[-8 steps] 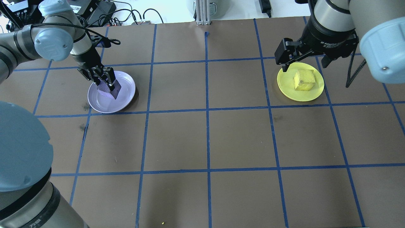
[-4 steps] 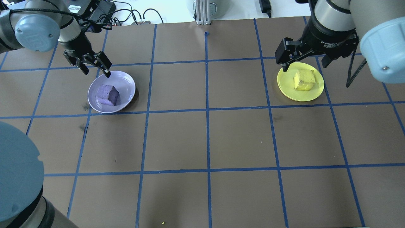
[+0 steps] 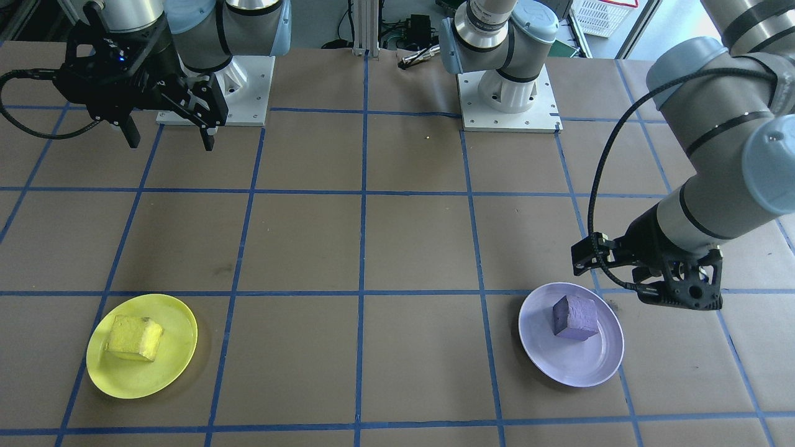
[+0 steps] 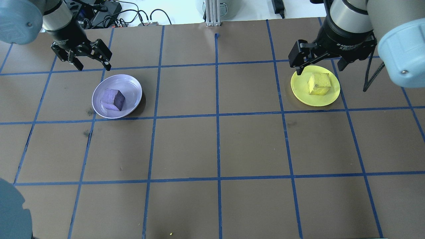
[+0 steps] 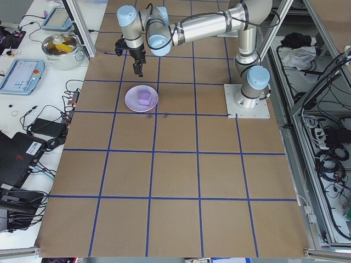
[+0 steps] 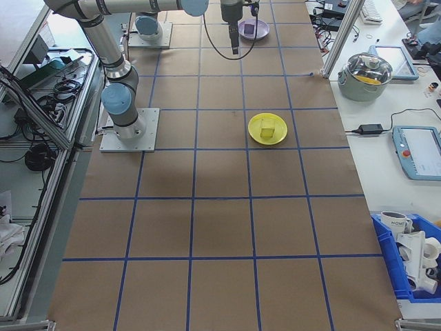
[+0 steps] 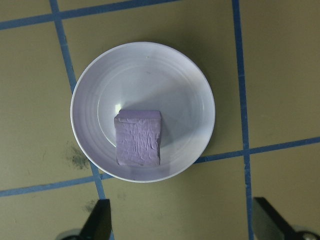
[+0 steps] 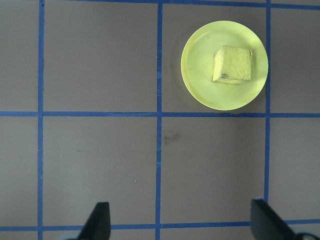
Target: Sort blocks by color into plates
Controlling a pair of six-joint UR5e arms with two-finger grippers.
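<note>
1. The purple block (image 4: 113,99) is seated inside the lavender plate (image 4: 132,87) on the counter (image 4: 215,146), resting on the plate floor.
2. The yellow block (image 4: 319,83) is seated inside the yellow plate (image 4: 300,87), well apart from the lavender plate.
3. The left claw (image 4: 89,61) is held above the counter beside the far rim of the lavender plate; its jaws are spread and nothing is gripped.
4. The right claw (image 4: 318,64) is raised high, off to the side of the yellow plate; its jaws are spread wide and nothing is gripped.
5. The counter surface is marked with a grid of blue tape (image 4: 217,114).
</note>
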